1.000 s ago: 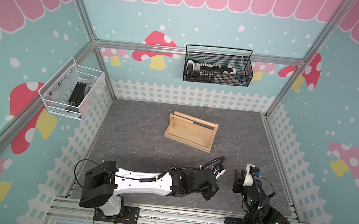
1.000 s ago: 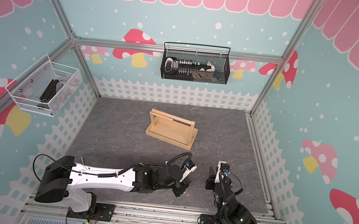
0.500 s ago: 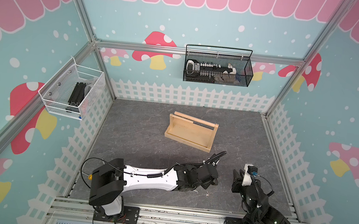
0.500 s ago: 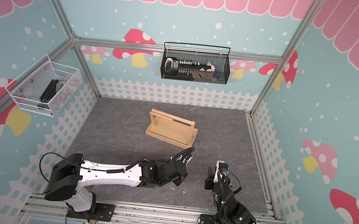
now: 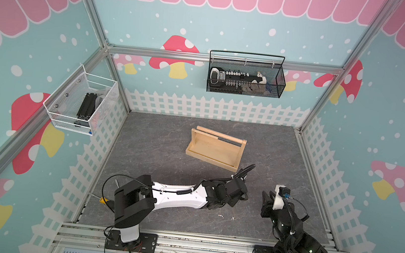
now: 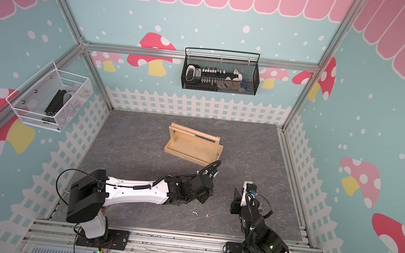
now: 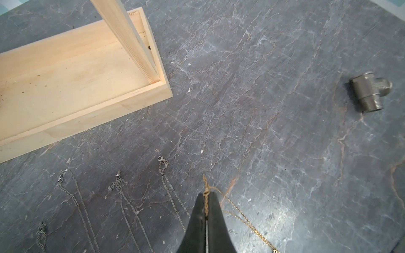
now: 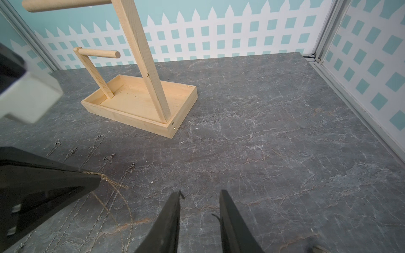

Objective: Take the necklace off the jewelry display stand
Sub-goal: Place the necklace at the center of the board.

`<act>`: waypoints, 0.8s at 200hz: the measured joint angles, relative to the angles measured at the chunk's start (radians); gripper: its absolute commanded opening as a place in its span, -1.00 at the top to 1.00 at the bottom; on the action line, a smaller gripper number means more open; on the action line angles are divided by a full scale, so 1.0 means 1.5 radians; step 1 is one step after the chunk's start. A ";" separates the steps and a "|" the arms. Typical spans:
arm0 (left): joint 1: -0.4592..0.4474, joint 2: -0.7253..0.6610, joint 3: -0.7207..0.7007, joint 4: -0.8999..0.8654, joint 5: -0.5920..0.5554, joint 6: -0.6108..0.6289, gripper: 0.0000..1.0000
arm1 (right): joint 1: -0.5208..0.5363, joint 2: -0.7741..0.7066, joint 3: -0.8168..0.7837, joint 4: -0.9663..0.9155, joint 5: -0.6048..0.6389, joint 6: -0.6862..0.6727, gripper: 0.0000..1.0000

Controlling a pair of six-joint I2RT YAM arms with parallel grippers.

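Both top views look steeply down from high above the arm bases toward the back wall — nearly one picture of the whole grey stone-patterned table (image 5: 157,150). The left wrist camera looks almost straight down, close over it; the right wrist camera sits low, facing the back wall. Both wrist views share the pale wooden jewelry display stand (image 8: 140,103) and the thin gold chain necklace (image 7: 205,184) in the black fingers (image 7: 197,219) of the left gripper (image 7: 206,195).

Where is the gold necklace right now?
Left wrist view: the gold necklace is pinched in the left gripper, beside the silver chains, near the stand.

Left fingers (image 7: 195,224) closed, seemingly low, right fingers (image 8: 168,221) parted
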 measured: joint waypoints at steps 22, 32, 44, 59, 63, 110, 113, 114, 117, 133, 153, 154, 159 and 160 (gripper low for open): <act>0.006 0.021 0.009 0.005 0.007 0.003 1.00 | 0.000 0.000 0.000 0.000 -0.001 0.000 0.36; 0.009 0.029 0.013 0.007 0.010 0.004 1.00 | 0.000 0.000 0.000 0.000 -0.001 0.000 0.36; 0.012 0.036 0.016 0.011 0.014 0.005 1.00 | 0.000 0.000 0.000 0.000 -0.001 0.000 0.36; 0.016 0.045 0.022 0.015 0.017 0.005 1.00 | 0.000 0.000 0.000 0.000 -0.001 0.000 0.36; 0.018 0.048 0.024 0.015 0.018 0.005 1.00 | 0.000 0.000 0.000 0.000 -0.001 0.000 0.36; 0.034 0.084 0.048 0.025 0.042 0.010 1.00 | 0.000 0.007 0.000 0.001 -0.002 0.000 0.36; 0.035 0.085 0.048 0.026 0.043 0.010 1.00 | 0.000 0.007 0.000 0.001 -0.003 0.000 0.36; 0.035 0.085 0.048 0.027 0.043 0.010 1.00 | 0.000 0.007 0.000 0.001 -0.003 0.000 0.36; 0.037 0.087 0.048 0.027 0.045 0.010 1.00 | 0.000 0.008 0.000 0.002 -0.003 0.000 0.36; 0.045 0.094 0.051 0.028 0.051 0.010 1.00 | 0.000 0.010 0.000 0.004 -0.004 0.000 0.35; 0.055 0.106 0.059 0.030 0.058 0.010 1.00 | 0.000 0.013 0.000 0.006 -0.006 -0.001 0.36; 0.055 0.106 0.060 0.030 0.059 0.010 1.00 | 0.000 0.013 0.000 0.006 -0.006 -0.001 0.36; 0.058 0.109 0.062 0.031 0.060 0.010 1.00 | 0.000 0.014 0.000 0.006 -0.006 -0.002 0.35; 0.058 0.109 0.062 0.031 0.061 0.010 1.00 | 0.000 0.014 0.000 0.006 -0.006 -0.002 0.35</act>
